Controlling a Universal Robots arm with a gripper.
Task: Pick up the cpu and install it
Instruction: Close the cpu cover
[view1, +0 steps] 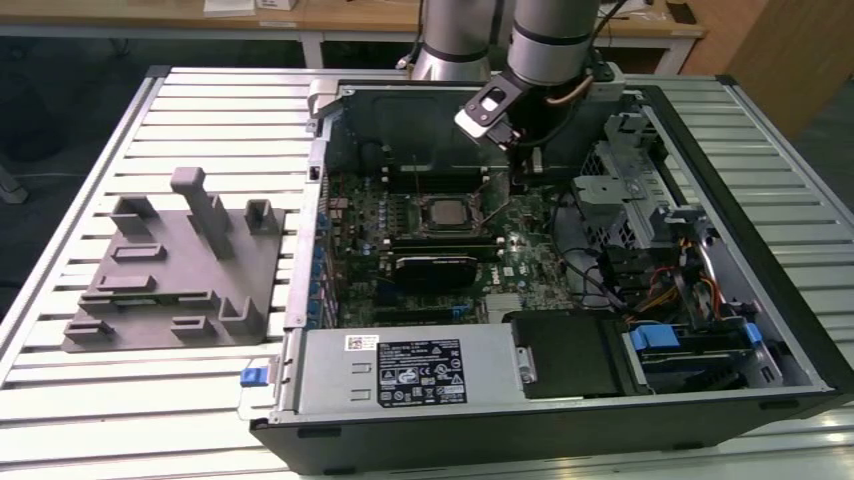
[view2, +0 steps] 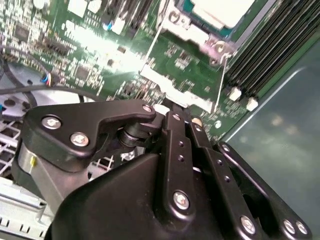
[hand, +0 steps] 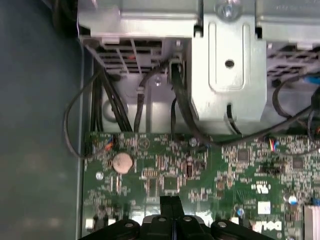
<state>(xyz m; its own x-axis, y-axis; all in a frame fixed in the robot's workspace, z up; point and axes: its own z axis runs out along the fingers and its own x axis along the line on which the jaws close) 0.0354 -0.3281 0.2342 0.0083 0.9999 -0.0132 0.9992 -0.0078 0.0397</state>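
The cpu (view1: 445, 212) lies flat in its socket in the middle of the motherboard (view1: 527, 262), its silvery top facing up. In the second wrist view the cpu (view2: 222, 10) shows inside the metal socket frame (view2: 187, 30), with a thin wire lever (view2: 220, 80) running beside it. My gripper (view1: 518, 178) hangs low over the board, just to the exterior view's right of the socket. Its fingers (hand: 167, 206) are pressed together with nothing between them. In the second wrist view the gripper (view2: 167, 111) ends close to the board, a short way from the socket's edge.
The open computer case (view1: 747, 130) stands on a slatted table. A grey fixture block (view1: 174, 265) with upright posts lies at the exterior view's left. A drive cage (hand: 227, 60) and black cables (hand: 180, 110) stand close by the gripper. Memory slots (view2: 260, 55) flank the socket.
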